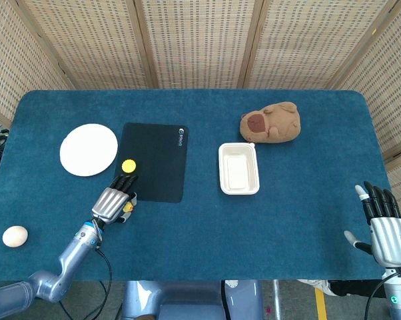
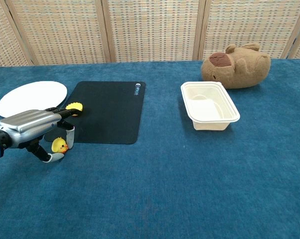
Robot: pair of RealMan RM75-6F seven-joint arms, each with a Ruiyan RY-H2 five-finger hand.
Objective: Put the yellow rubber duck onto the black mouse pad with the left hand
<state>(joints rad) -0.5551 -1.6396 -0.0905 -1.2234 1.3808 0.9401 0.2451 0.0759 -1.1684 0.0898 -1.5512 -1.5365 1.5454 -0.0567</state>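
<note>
The yellow rubber duck [image 2: 59, 145] sits on the blue cloth just off the near left corner of the black mouse pad [image 2: 107, 112]. My left hand [image 2: 33, 127] hovers over it, palm down. The thumb lies below and left of the duck and a drooping finger just right of it, so the duck is bracketed but not visibly gripped. From the head view, the left hand [image 1: 114, 202] leaves most of the duck [image 1: 128, 207] in view, and its fingers reach over the mouse pad [image 1: 157, 160] edge. My right hand [image 1: 385, 227] hovers open near the table's front right corner.
A small yellow cup-like object [image 2: 74, 107] lies on the mouse pad's left part. A white plate [image 1: 88, 149] is left of the pad and an egg [image 1: 14, 236] sits near the front left. A white tray [image 1: 238, 168] and a brown plush [image 1: 270, 123] are to the right.
</note>
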